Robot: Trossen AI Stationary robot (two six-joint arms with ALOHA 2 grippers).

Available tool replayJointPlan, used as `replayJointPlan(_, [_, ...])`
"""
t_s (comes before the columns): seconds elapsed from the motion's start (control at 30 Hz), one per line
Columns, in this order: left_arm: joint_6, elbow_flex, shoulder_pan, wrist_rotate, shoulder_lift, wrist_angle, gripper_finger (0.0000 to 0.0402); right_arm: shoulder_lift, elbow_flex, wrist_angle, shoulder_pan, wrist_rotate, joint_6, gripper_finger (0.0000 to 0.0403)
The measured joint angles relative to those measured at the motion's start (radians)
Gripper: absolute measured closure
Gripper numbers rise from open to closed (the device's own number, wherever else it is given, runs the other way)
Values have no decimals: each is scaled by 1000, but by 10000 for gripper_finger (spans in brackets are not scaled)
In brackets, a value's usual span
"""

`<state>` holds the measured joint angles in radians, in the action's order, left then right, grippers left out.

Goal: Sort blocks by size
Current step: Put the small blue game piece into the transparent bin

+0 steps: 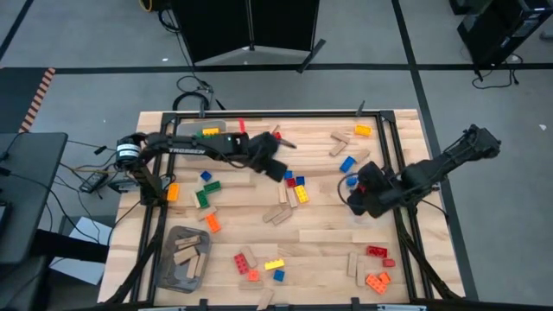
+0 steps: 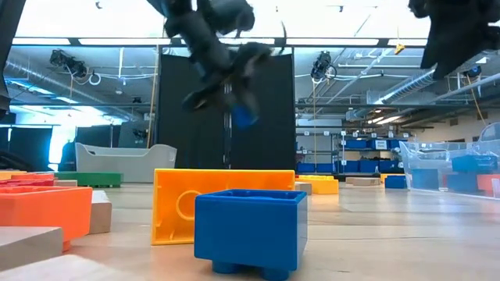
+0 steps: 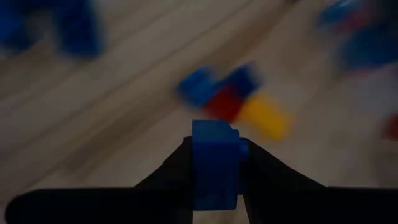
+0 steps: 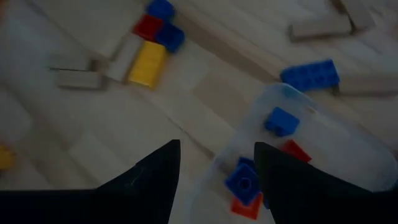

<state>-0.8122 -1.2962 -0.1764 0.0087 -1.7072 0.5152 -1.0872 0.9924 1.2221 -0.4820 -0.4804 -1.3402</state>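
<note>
Left gripper (image 3: 214, 171) clenched on small blue brick (image 3: 215, 163), raised above middle of bench (image 1: 328, 233), over blue, red and yellow brick cluster (image 1: 296, 188). Right gripper (image 4: 216, 163) parted, grasping nothing, poised over clear bin (image 4: 323, 140) near right edge; blue and red bricks inside bin. Other bricks and tan wooden pieces (image 1: 278, 214) scattered across bench.

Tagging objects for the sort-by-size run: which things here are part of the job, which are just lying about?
Job:
- small blue brick, held in the left claw
- loose studded bricks, e.g. yellow one
- tan wooden pieces, e.g.
- clear bin holding small bricks, under the right claw
- grey bin holding wooden pieces

Lying about:
- cables
- black panel
</note>
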Motion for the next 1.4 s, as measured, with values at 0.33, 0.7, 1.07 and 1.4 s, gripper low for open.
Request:
replayJointPlan(0.33, [-52, -88, 0, 366, 0, -430, 307, -42, 0, -288, -80, -229, 352, 183])
replayJointPlan(0.7, [-130, -89, 0, 507, 0, -598, 307, -123, 0, -677, -22, -400, 957, 183])
replayJointPlan(1.07, [-117, -88, -7, 587, 0, -665, 307, -122, 0, -985, 55, -465, 1319, 168])
replayJointPlan(1.4, [-146, -88, -39, 633, 1, -700, 302, -121, 1, -1082, 119, -331, 1438, 165])
